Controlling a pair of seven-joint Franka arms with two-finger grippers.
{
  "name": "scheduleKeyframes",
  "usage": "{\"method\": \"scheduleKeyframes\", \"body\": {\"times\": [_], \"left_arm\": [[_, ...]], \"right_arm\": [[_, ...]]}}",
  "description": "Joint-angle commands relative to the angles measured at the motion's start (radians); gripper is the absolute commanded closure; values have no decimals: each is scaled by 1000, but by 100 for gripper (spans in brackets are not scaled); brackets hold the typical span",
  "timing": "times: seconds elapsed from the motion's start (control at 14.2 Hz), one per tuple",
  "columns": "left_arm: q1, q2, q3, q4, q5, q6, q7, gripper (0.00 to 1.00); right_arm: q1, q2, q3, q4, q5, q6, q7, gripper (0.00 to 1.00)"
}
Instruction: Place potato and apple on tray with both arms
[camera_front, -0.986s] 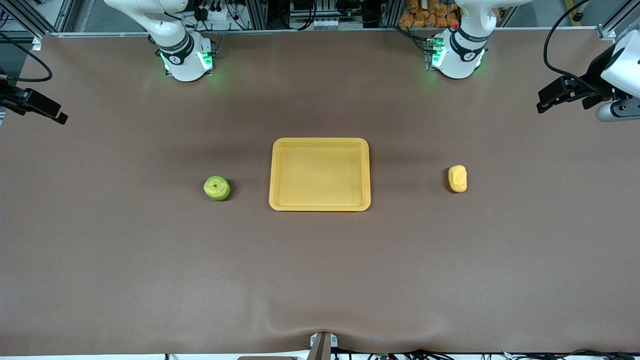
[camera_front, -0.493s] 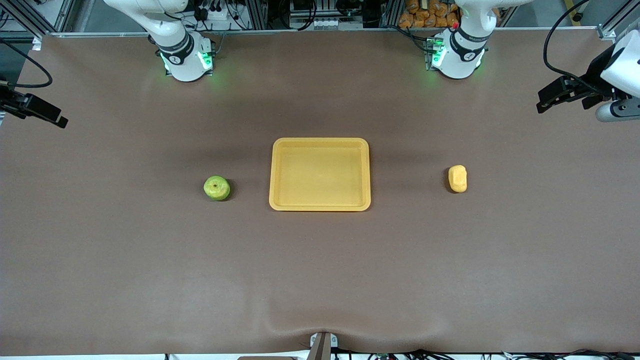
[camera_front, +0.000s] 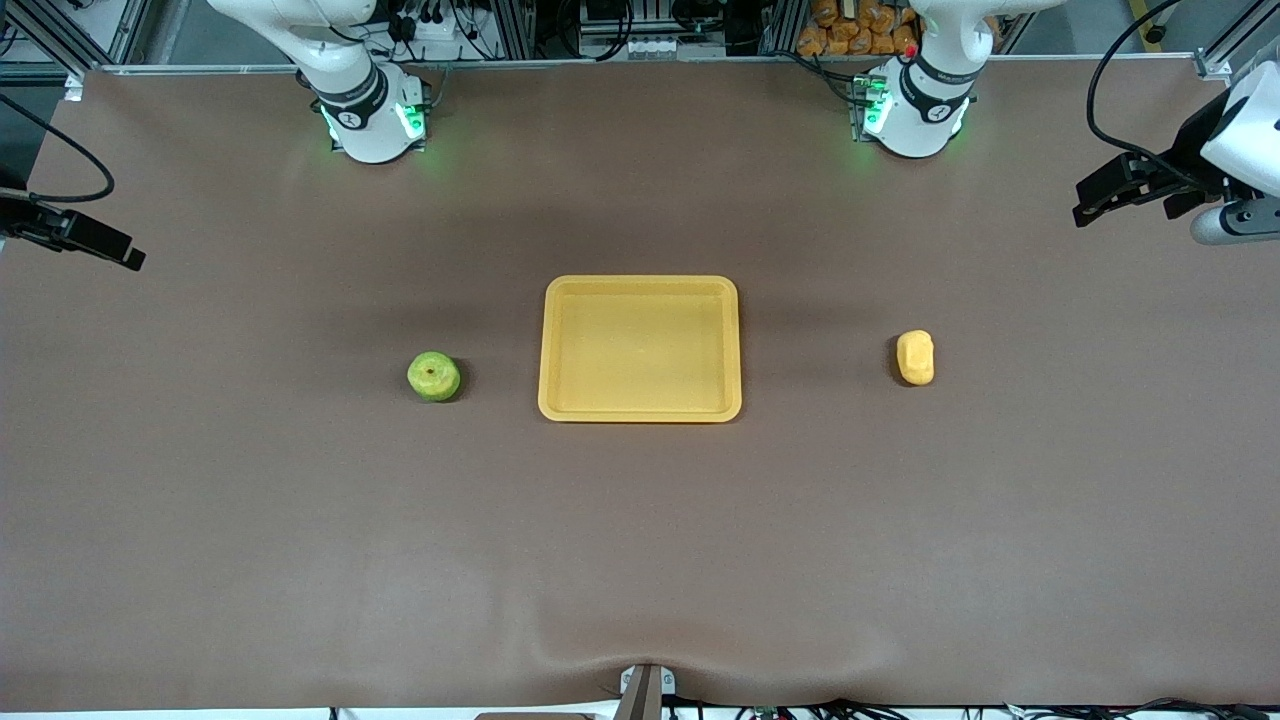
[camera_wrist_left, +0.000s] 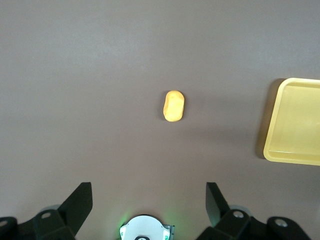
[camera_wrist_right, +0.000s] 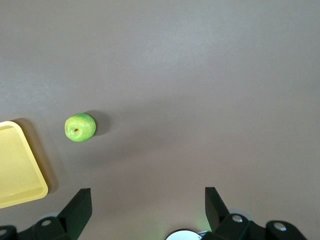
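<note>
Brown worktop (camera_front: 640, 560): my left end effector (camera_wrist_left: 149, 200) and right end effector (camera_wrist_right: 148, 204), both cut off at frame edges, hang wide open, empty. Tray (camera_front: 640, 408) sits between apple (camera_front: 433, 377) and potato (camera_front: 915, 357).

Light is even and fairly bright, falling from overhead onto the matte brown table (camera_front: 640, 560), which gives no glare. Shadows are soft: a short one lies beside the apple (camera_front: 433, 377), a faint one by the potato (camera_front: 915, 357), and a dim broad band crosses the table above the tray (camera_front: 640, 412). Green glow spills from both arm bases onto the cloth. The front view is sharp throughout. Both wrist views are softer, with darker corners, and the tray's shadow (camera_wrist_left: 261, 145) shows clearly there.
</note>
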Motion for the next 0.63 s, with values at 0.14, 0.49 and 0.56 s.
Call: {"method": "scheduleKeyframes", "body": {"times": [0.14,0.49,0.56], "left_arm": [[11,8,-5,-29,-20,-10,30,0],[13,6,-5,-112,-20,48,27,0],[13,6,-5,-128,-20,61,27,0]], "right_arm": [[-18,25,14,32,3,-12,-6,0],[-15,104,17,32,16,-4,-19,0],[-7,118,19,34,16,-1,-20,0]]}}
